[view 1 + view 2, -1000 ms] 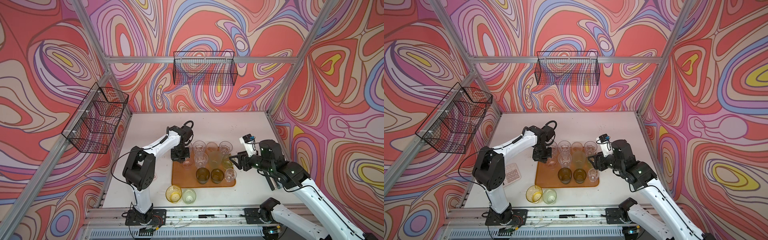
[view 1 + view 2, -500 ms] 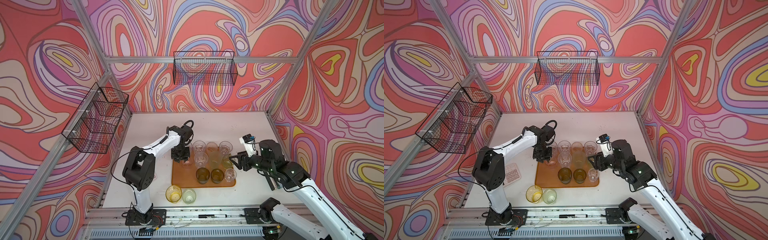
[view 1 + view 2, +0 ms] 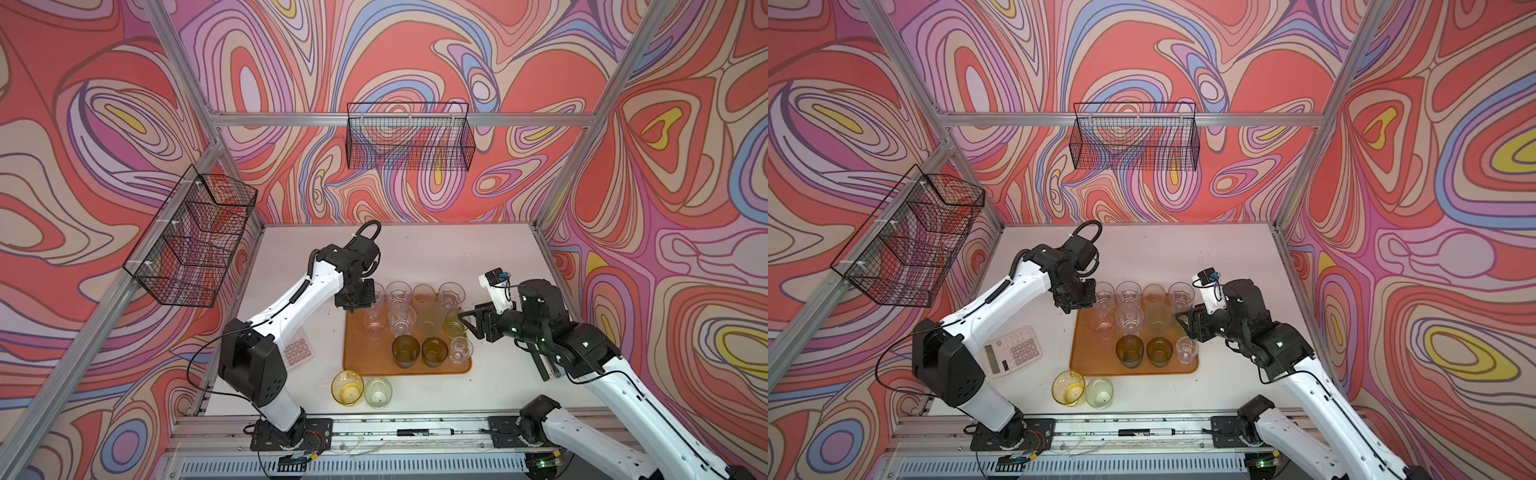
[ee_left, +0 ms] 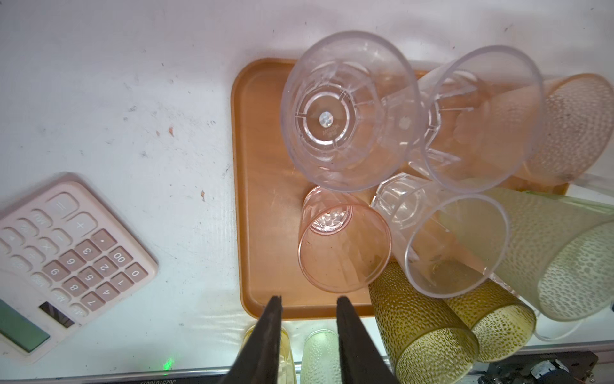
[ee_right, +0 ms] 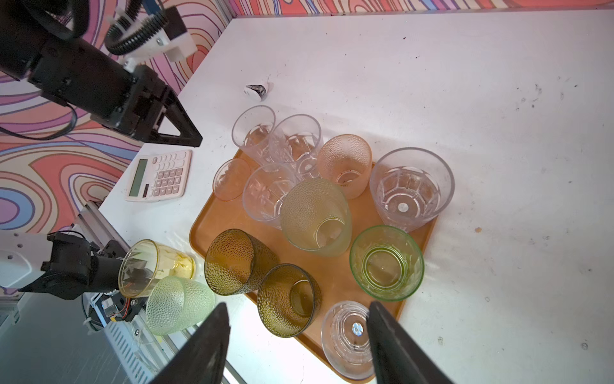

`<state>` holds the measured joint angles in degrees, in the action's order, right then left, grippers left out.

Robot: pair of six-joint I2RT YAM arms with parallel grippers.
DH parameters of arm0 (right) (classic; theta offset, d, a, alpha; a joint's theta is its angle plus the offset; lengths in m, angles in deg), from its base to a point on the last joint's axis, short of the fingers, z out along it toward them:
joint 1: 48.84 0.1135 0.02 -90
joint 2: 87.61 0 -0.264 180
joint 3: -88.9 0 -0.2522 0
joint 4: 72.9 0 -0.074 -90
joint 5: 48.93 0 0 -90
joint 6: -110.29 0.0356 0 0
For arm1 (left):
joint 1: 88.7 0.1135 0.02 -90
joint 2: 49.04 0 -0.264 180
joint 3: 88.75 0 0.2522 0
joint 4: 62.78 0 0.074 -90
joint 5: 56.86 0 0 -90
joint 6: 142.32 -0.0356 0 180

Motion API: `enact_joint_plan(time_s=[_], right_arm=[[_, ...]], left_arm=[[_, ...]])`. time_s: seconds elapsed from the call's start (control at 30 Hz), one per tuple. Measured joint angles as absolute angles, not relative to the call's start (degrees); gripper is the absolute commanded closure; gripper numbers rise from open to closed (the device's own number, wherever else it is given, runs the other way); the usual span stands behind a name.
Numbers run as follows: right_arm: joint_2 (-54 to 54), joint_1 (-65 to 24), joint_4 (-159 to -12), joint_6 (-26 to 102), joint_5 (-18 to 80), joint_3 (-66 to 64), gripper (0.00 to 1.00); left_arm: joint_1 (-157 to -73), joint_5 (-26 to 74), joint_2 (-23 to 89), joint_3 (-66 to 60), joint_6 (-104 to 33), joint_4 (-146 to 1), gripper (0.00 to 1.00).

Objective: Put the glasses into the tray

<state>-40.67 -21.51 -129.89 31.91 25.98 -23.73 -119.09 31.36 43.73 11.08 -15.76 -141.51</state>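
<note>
Left wrist view: left gripper (image 4: 309,299) jaws slightly apart, empty, hovering over tray (image 4: 259,166) corner; clear glass (image 4: 345,109) close below it, pink glass (image 4: 344,239) just beside. Right gripper (image 5: 298,306) jaws wide, clamping nothing, small clear glass (image 5: 352,332) near its fingertips at tray edge. Eleven glasses (image 5: 239,262) standing on tray by my count. Left to do: yellow glass (image 3: 347,387) and pale green glass (image 3: 377,392), touching or nearly, on table (image 3: 478,257) off tray, well apart from both grippers, closer to left one. Judgement: task nearly finished, two pickups remain.

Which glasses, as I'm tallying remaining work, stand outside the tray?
The yellow glass and the pale green dimpled glass, on the table just in front of the tray; all others stand inside it.
</note>
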Motion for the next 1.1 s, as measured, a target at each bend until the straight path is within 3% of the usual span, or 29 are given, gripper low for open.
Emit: enact_joint_plan(time_s=[0.27,0.8,0.93,1.1], right_arm=[[-40.7,-21.5,-129.9,31.9,26.0,-23.7,0.32],[-40.7,-21.5,-129.9,31.9,25.7,-23.7,0.32],[-40.7,-21.5,-129.9,31.9,25.6,-23.7,0.32],[-40.5,-21.5,-129.9,31.9,25.6,-23.7,0.32]], left_arm=[[-119.1,35.4,36.8,11.1,-16.5,-141.5,0.71],[-119.1,38.8,25.3,8.6,-16.5,-146.4,0.20],[-119.1,39.2,23.2,7.8,-16.1,-148.6,0.16],[-119.1,39.2,20.3,6.1,-15.6,-151.1,0.02]])
